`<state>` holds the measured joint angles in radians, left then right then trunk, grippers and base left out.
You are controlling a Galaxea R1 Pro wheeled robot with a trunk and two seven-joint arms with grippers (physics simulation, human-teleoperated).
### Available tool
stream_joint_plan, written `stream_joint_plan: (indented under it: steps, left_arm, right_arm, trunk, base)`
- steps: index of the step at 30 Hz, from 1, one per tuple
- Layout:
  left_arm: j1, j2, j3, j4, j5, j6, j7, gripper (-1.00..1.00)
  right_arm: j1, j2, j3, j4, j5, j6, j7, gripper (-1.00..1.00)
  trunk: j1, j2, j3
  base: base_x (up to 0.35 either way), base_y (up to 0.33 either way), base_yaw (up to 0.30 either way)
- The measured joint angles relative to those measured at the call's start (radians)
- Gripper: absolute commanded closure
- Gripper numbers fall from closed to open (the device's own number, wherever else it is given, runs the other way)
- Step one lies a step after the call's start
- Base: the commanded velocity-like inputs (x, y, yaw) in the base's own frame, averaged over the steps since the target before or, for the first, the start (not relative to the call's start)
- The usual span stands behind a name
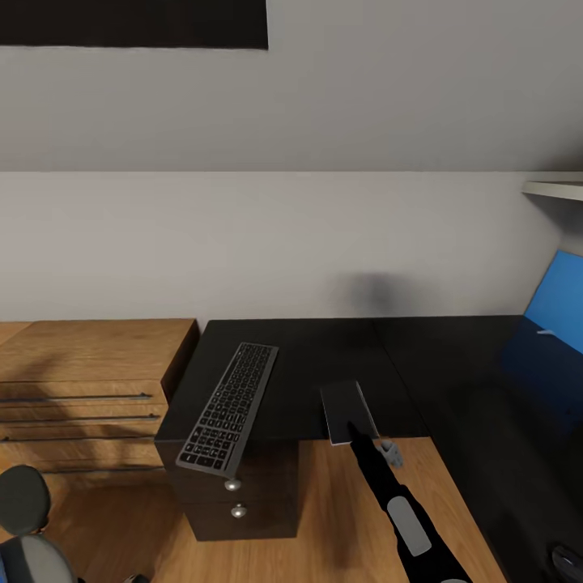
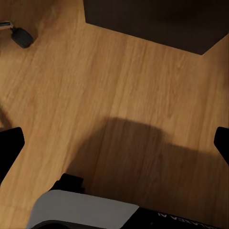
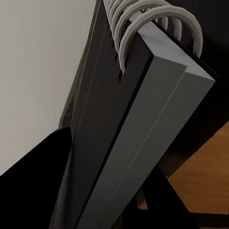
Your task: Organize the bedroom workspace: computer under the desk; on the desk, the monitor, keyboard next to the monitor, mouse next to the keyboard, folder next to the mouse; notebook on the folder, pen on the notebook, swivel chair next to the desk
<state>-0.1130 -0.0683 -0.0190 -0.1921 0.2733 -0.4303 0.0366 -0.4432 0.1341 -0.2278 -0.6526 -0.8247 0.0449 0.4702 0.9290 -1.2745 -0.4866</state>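
Right gripper jaws clamped on the notebook at its near edge | left jaws apart over floor | notebook held over desk edge, 12 o'clock; judged light, stiff, spiral-bound | keyboard at 11 o'clock

Not much to read here, honestly. The only lettering I can spot is in the left wrist view, along the dark strip of the robot body at the edge of the picture: a few pale capital letters, cut off and seen upside down, too partial to make out a word. The keyboard on the desk has light marks on its keys, but they're way too small to read. Nothing legible on the notebook either.
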Motion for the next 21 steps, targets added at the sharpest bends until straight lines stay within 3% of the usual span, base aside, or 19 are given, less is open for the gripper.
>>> stream_joint_plan:
  steps: [21]
  left_arm:
    - [0.000, 0.002, 0.001, 0.000, 0.001, -0.001, 0.001, -1.00]
  right_arm:
    - [0.000, 0.003, 0.000, 0.042, 0.000, -0.001, 0.001, 1.00]
  trunk:
    - [0.000, 0.000, 0.000]
  base:
    - [0.010, 0.000, 0.000]
